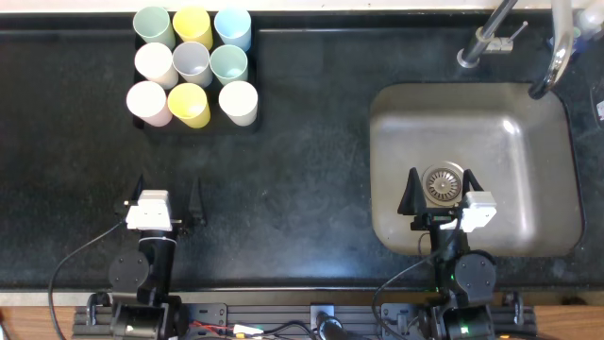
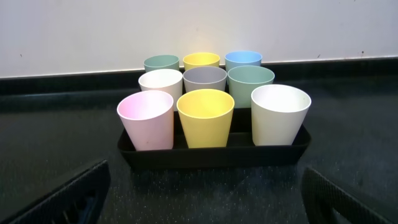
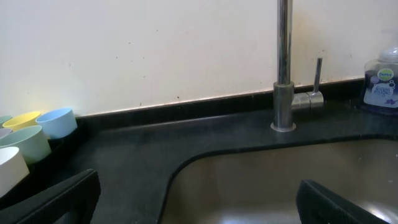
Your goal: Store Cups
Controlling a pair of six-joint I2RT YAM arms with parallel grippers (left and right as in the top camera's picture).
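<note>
Nine cups (image 1: 192, 62) stand upright in the black tray (image 2: 211, 160), three rows of three. The tray sits on the dark counter (image 1: 302, 170) at 11 o'clock in the top view, close to the wall (image 2: 199, 25). Round the grid it goes: grey cup (image 2: 205, 78) dead centre, pink cup (image 1: 148, 102) at the 7 o'clock corner, a yellow cup (image 1: 189, 104) at 6, a cream cup (image 1: 238, 101) at 5, and the blue cup (image 1: 232, 26) out at 1 o'clock. Every cup is mouth up, each just beside its neighbours.

Down at 7 o'clock, the left gripper (image 1: 168, 184) hangs over bare counter, well apart from the tray, which lies at its 12 o'clock. Its fingers (image 2: 68, 199) are spread wide and hold nothing.

Across the counter, the right gripper (image 1: 442, 178) is above the steel sink (image 1: 528, 123) at 4 o'clock, and in the top view the drain (image 1: 444, 185) shows between its fingers (image 3: 56, 199). Those are wide apart too, and empty.

The faucet (image 3: 284, 62) rises from the counter at the sink's 12 o'clock. A soap bottle (image 3: 380, 84) stands near it against the wall.
</note>
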